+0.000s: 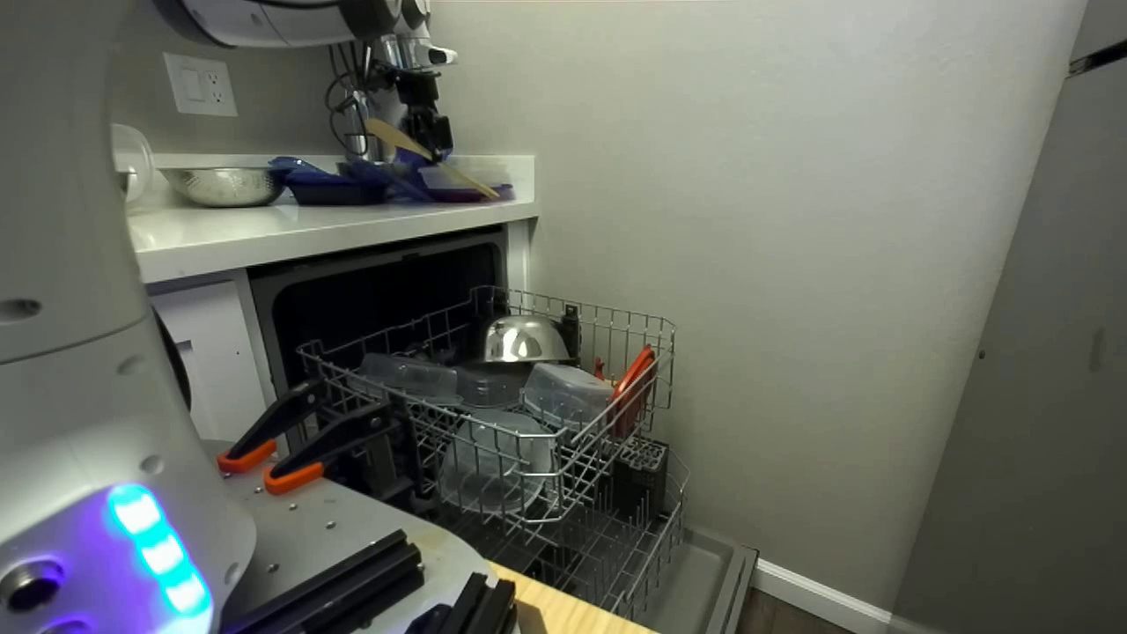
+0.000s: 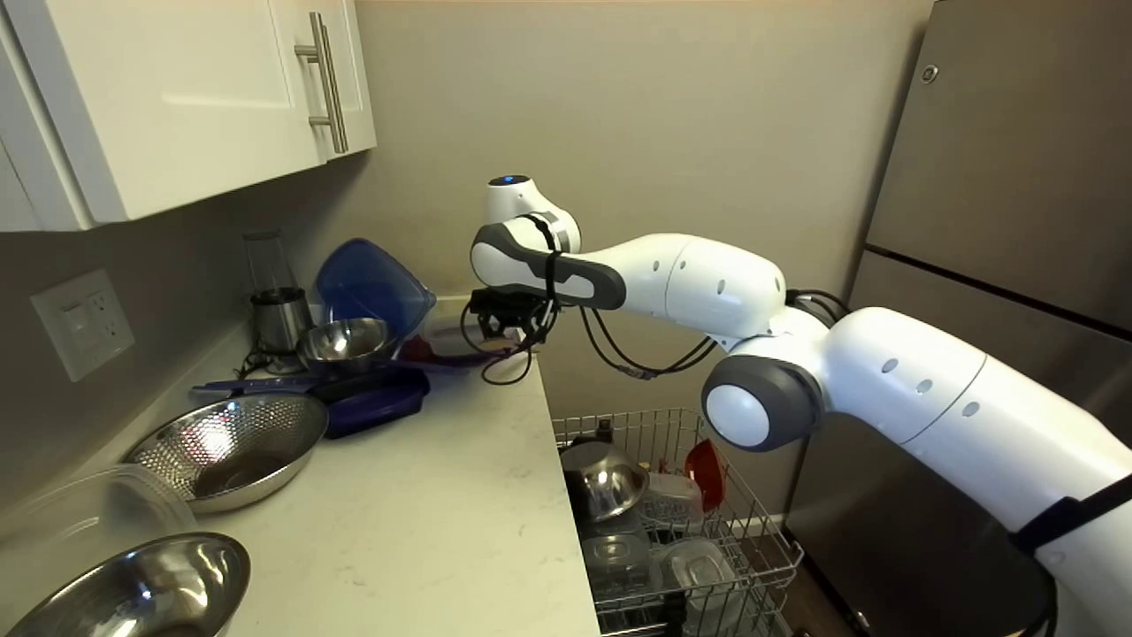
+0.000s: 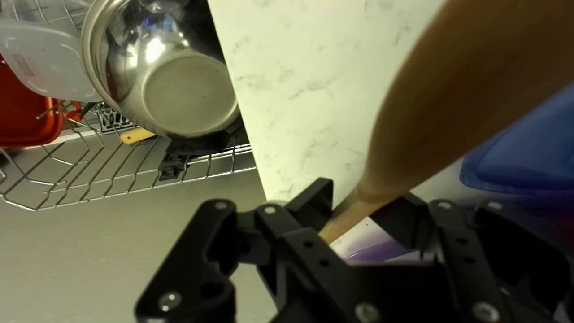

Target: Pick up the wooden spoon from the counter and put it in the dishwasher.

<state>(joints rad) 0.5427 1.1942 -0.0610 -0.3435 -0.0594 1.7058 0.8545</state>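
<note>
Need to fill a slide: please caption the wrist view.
The gripper holds the wooden spoon above the white counter, an upturned steel bowl in the dishwasher rack alongside.

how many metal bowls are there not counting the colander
3: an upturned bowl in the dishwasher rack; along the counter in an exterior view, a far bowl near the blue plastic and a near bowl at bottom left. Others may be hidden.

Close wrist view, exteriors sharing counter (image 2: 460, 504)
</note>
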